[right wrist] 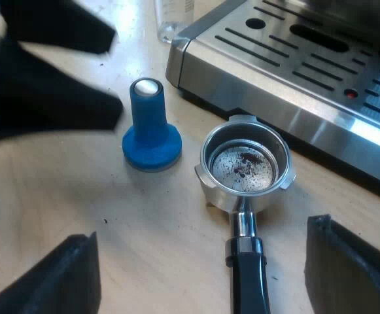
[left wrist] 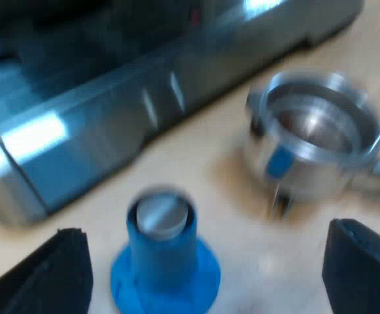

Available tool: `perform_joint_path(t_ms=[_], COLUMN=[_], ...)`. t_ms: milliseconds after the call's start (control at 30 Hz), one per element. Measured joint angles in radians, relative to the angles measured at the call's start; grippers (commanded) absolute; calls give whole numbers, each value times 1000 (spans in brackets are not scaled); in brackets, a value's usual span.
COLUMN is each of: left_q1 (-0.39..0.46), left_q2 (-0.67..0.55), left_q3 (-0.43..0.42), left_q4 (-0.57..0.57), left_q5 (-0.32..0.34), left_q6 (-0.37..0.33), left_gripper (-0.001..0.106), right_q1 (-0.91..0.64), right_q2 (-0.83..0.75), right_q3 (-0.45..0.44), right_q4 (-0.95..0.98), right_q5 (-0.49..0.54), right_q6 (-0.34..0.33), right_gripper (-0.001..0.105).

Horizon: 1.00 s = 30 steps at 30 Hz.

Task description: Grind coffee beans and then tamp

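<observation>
Loose holder (right wrist: 245, 167) on table (right wrist: 144, 222) near machine (right wrist: 275, 59), basket almost empty. Its handle (right wrist: 248, 275) runs lengthwise toward right gripper (right wrist: 201, 232), between its spread fingers: right arm nearer. Meanwhile left gripper (left wrist: 207, 227), fingers also apart, hovers at upright blue tamper (left wrist: 163, 255), holder farther off.

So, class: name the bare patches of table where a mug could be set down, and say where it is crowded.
The table is bare on the tamper side of the holder handle, and between that handle and the machine front. Crowded: the gap between tamper, holder and the machine's corner, with the left gripper close by the tamper.
</observation>
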Motion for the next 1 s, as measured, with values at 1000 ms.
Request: perform_joint_path(t_ms=[1000], left_q1=[0], left_q2=[395], left_q3=[-42], left_q4=[-291], left_q5=[-43], left_q6=[0], left_gripper=[73], right_q1=[0], right_q2=[0], right_q3=[0], right_q4=[-5], right_q5=[0], right_q6=[0], right_gripper=[67])
